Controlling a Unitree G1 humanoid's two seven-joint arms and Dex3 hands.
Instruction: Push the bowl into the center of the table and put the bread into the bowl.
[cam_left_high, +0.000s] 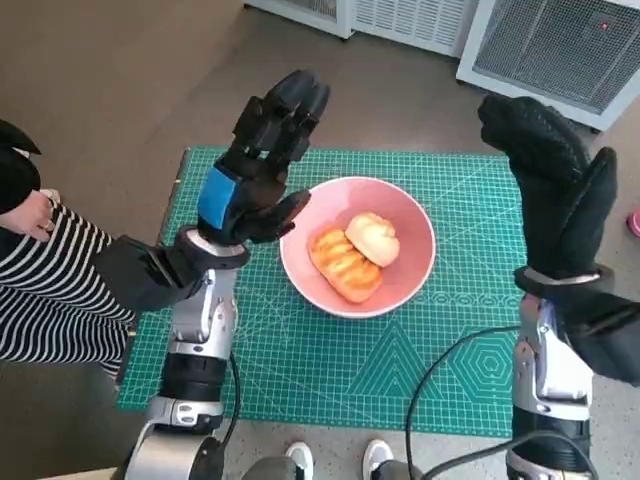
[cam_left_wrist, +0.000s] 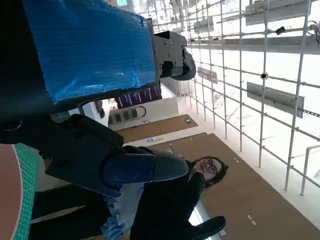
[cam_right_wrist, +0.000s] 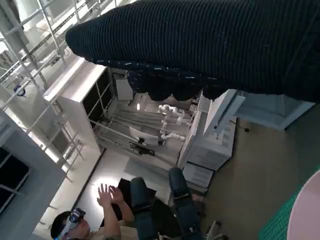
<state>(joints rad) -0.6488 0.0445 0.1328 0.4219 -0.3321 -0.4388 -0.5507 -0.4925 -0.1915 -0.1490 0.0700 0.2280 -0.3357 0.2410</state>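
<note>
While both arms are raised above the table (cam_left_high: 300, 400), the pink bowl (cam_left_high: 410, 285) sits about midway across the green cutting mat (cam_left_high: 440, 370) that covers the tabletop, somewhat nearer the far edge than the near one. Inside it lie two pieces of bread: a longer golden-brown piece (cam_left_high: 345, 265) with ridges across its crust, and a paler round bun (cam_left_high: 373, 238) that rests against the far end of the first, the two touching. The left hand (cam_left_high: 255, 170), black with blue tape on its back, is held up over the table's far left area, just beside the bowl's left rim; its fingers (cam_left_high: 290, 105) are stretched out and close together, with the thumb pointing toward the bowl, and it grips nothing. The right hand (cam_left_high: 555, 185) in the knitted glove is lifted over the table's far right corner, well apart from the bowl, fingers straight and empty too. From the left wrist view a slice of the bowl's rim and mat shows at the picture's edge. A person in a striped top (cam_left_high: 45, 290) sits close to the table's left edge, and a pair of white shoes (cam_left_high: 335, 458) shows by the near edge.
</note>
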